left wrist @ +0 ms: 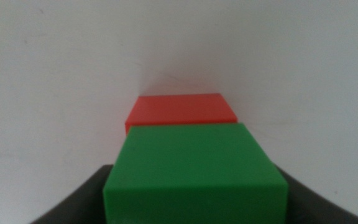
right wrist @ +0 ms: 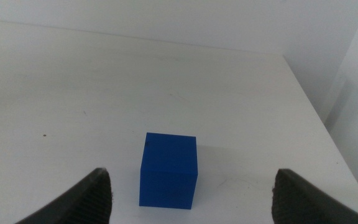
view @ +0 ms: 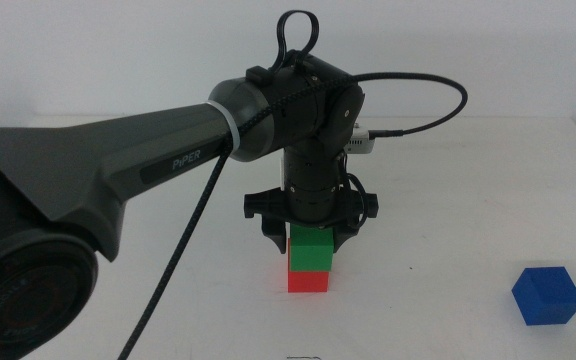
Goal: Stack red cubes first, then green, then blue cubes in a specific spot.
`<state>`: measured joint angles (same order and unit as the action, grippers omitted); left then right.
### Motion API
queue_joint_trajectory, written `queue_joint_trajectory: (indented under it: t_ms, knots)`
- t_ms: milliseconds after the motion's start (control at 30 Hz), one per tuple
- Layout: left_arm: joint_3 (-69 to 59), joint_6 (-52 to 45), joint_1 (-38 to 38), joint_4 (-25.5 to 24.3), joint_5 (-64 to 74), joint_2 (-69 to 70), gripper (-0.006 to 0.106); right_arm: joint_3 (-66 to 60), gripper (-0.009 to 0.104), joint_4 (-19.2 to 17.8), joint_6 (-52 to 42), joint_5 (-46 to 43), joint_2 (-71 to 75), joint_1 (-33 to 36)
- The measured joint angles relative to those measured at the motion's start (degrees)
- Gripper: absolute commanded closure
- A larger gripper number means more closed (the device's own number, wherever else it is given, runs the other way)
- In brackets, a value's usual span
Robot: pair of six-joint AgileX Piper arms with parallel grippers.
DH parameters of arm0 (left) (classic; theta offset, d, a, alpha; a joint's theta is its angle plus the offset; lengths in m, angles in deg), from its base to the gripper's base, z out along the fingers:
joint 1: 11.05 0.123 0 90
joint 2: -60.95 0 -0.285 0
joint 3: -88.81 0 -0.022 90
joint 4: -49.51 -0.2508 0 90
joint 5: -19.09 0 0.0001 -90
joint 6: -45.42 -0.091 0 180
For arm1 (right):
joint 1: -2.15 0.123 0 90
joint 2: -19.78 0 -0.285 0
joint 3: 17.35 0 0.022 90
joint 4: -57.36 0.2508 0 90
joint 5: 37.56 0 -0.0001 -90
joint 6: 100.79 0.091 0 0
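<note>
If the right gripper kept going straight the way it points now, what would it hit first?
Probably the blue cube, which sits centred ahead of the open right gripper on the white table; nothing else shows in between.

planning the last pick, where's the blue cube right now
In the middle view the blue cube sits alone on the table's right, apart from the stack.

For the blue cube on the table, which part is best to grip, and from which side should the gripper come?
Grip the blue cube across two opposite vertical faces, coming from above. It sits flat and alone on the white table, so every side looks free. The right gripper is open with the cube ahead of its jaws.
</note>
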<state>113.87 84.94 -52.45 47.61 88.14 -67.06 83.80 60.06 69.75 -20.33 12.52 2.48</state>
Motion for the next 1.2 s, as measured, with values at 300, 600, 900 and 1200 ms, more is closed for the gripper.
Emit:
queue_joint_trajectory:
  t_ms: [300,600,900,1200]
  knots:
    - [0.0,-1.7,0.0,-1.6,-0.1,-0.1,0.007,0.0,0.029,0.0,0.0,0.0,0.0,0.0]
    - [0.0,-20.4,0.4,-1.5,-1.2,10.7,0.007,0.0,0.029,0.0,0.0,0.0,0.0,0.0]
    - [-8.1,-41.3,5.9,7.5,0.6,32.3,0.007,0.0,0.029,0.0,0.0,0.0,0.0,0.0]
    - [-33.0,-43.7,6.8,11.5,-13.4,66.3,0.007,0.0,0.029,0.0,0.0,0.0,0.0,0.0]
